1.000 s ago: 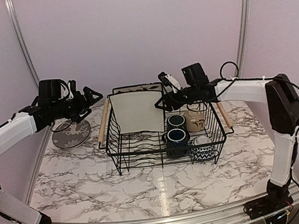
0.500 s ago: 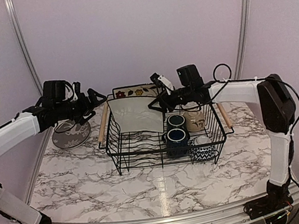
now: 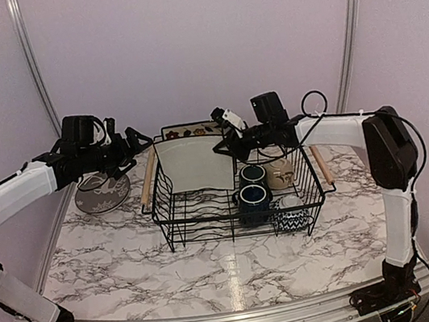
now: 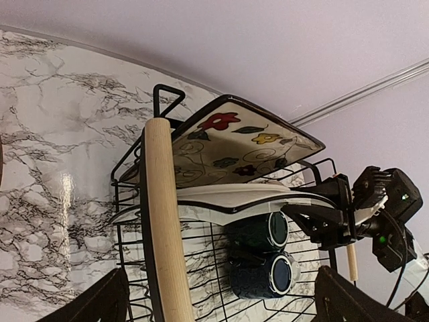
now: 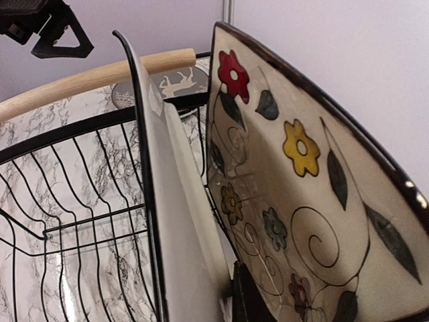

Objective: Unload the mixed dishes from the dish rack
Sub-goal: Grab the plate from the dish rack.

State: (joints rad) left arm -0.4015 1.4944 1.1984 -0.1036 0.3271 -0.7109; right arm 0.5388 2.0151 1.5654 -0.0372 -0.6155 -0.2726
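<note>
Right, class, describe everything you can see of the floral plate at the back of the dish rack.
The floral plate is square, glossy cream, ceramic-looking, with a dark rim. Red, yellow and blue flowers, dark leaves and thin swirls cover its face. It stands on edge, leaning, at the far side of the dish rack, just behind a second square plate. The right gripper is close by; contact cannot be judged.
</note>
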